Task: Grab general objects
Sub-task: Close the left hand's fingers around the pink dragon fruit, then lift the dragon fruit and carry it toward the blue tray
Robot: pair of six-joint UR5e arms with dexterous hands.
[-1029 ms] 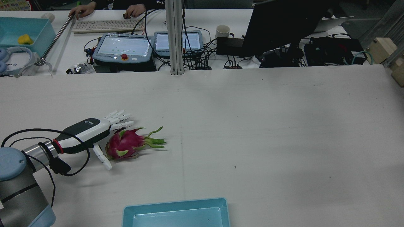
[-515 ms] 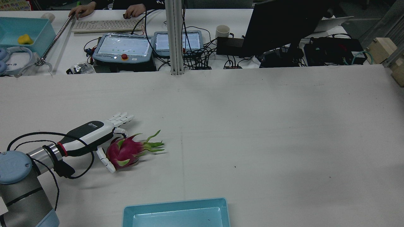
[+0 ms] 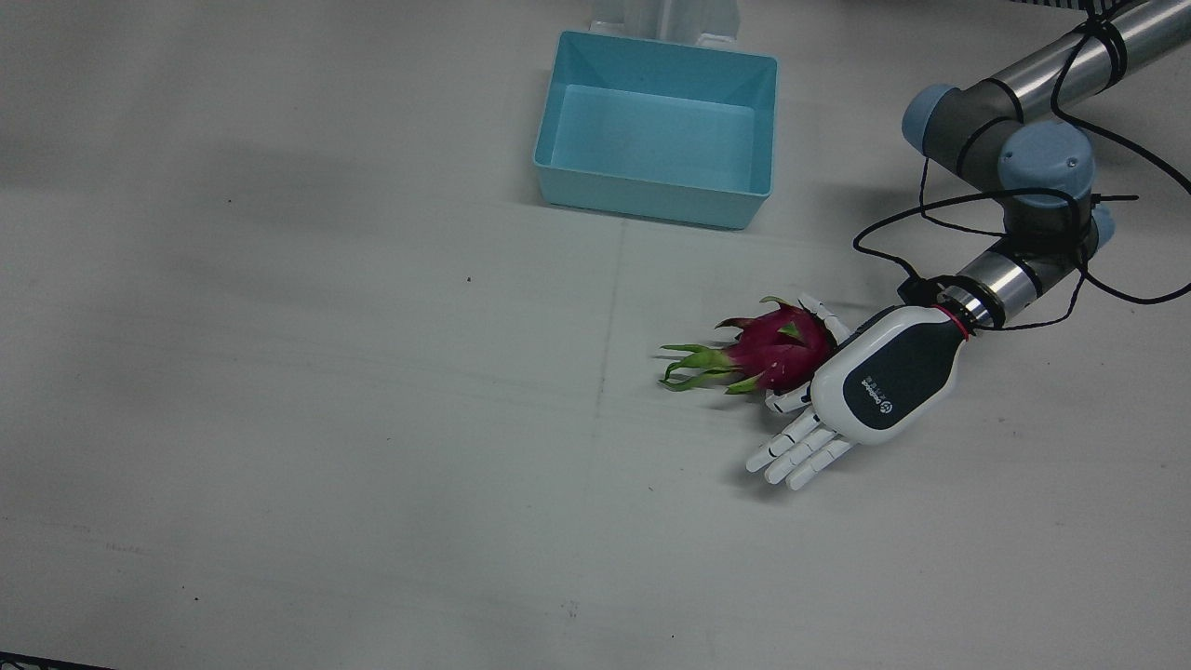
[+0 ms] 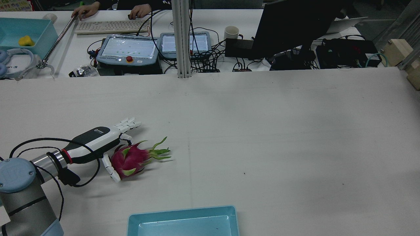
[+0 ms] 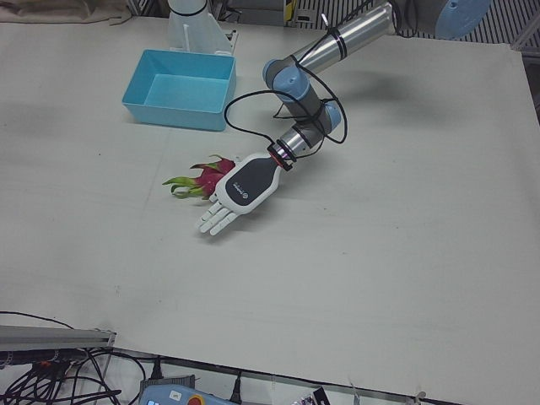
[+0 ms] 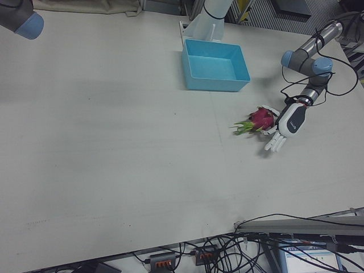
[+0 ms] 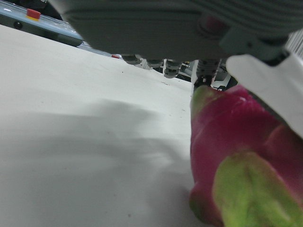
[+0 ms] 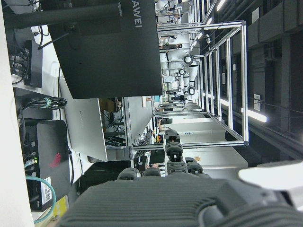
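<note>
A magenta dragon fruit (image 3: 777, 349) with green leaf tips lies on the white table. It also shows in the rear view (image 4: 129, 159) and fills the right of the left hand view (image 7: 236, 151). My left hand (image 3: 865, 386) is closing its thumb and index finger, low over the table, right beside the fruit's round end. Its index finger bends to the fruit, the other three stretch flat past the fruit on the operators' side, and its thumb (image 4: 110, 168) lies along the fruit's near side. My right hand (image 8: 165, 194) shows only in its own view, raised off the table with nothing in it.
An empty light-blue bin (image 3: 651, 200) stands at the table's edge nearest the robot, between the arms. A black cable (image 3: 921, 223) loops off the left wrist. The operators' desk (image 4: 131, 49) with pendants, a keyboard and a monitor lies beyond the far edge.
My left hand has closed in on the fruit. The fruit has shifted slightly toward the robot and its leaf tips have turned a little.
</note>
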